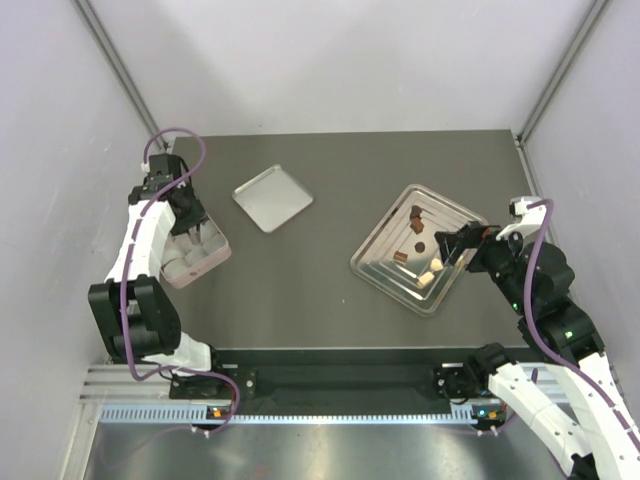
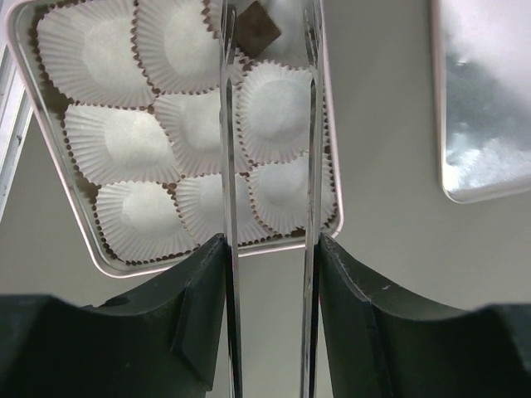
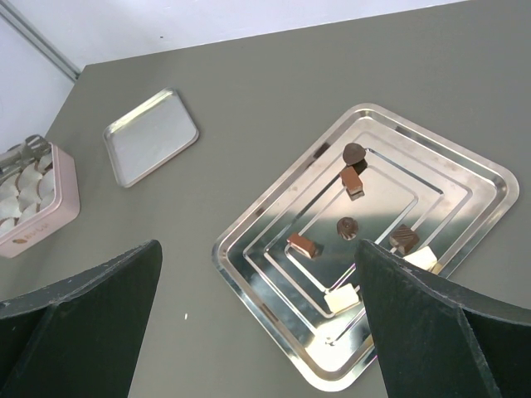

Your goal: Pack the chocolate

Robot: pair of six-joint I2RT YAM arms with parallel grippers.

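Observation:
The chocolate lies on a stepped steel tray (image 3: 274, 199): dark and brown pieces (image 3: 352, 180) (image 3: 348, 227) (image 3: 304, 245) (image 3: 403, 238) and cream-white ones (image 3: 342, 298) (image 3: 421, 258). The tray also shows in the top view (image 1: 380, 265). My right gripper (image 3: 257, 249) is wide open and empty above the tray's near side; in the top view (image 1: 447, 243) it is at the tray's right. My left gripper (image 2: 270, 7) hangs over a pink box (image 2: 199, 259) of white paper cups (image 2: 124, 141), its thin metal blades apart. One dark chocolate (image 2: 259, 25) lies in a cup between the blades, not pinched.
The pink box (image 1: 218, 262) sits at the table's left with the left gripper (image 1: 192, 222) over it. A flat metal lid (image 1: 272, 197) lies at the back middle, between box and tray. Grey walls stand close on the left, right and back.

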